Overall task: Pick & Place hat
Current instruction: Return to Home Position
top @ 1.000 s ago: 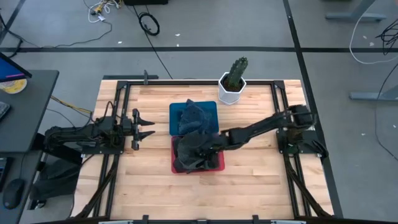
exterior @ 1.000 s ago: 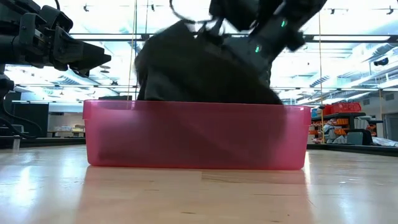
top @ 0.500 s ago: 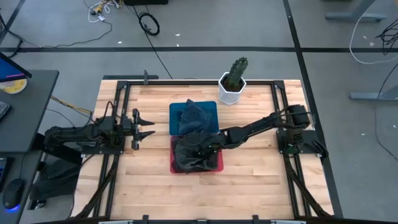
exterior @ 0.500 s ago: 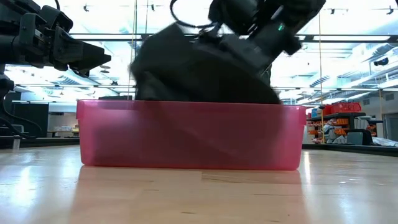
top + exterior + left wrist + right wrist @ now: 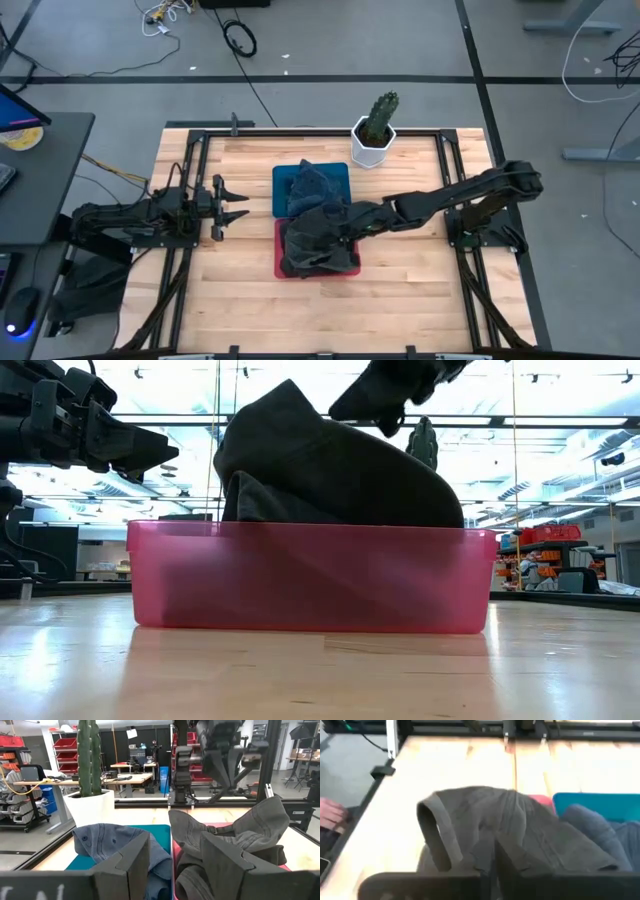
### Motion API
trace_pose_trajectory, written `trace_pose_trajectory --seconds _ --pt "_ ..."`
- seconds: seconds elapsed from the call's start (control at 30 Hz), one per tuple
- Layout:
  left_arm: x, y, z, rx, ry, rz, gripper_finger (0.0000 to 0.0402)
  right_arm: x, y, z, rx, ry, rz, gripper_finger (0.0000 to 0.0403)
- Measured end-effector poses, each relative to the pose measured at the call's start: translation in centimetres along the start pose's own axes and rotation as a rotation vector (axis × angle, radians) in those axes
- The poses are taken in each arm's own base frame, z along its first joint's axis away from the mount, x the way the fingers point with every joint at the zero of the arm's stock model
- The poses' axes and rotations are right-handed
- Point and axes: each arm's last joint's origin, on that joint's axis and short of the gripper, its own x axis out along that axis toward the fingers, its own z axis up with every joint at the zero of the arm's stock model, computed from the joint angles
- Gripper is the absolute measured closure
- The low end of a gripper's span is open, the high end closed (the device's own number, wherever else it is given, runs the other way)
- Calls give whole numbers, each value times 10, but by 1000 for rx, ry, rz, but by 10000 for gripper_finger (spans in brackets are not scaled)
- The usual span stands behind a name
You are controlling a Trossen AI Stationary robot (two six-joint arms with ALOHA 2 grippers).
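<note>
Right pincer [image 5: 352,222] has lifted back off the black cap [image 5: 315,245], now heaped in the pink bin [image 5: 310,585] just below it, so placing's done; looks pinched shut, empty, I think. Left pincer [image 5: 228,202] waits wide, well aside.

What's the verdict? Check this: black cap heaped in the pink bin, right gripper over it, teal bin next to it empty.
One thing is wrong: the teal bin is not empty; it holds a blue cap, as the high view shows. The rest stands: the black cap is heaped in the pink bin, with the right gripper over it.
</note>
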Motion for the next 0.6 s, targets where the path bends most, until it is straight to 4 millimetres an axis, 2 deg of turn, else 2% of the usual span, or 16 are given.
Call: trace_pose_trajectory --seconds 0.23,0.6 --pt "0 0 0 0 0 0 223 -16 0 15 31 -120 14 366" --pt "0 0 0 0 0 0 223 -26 -3 -5 75 43 -6 364"
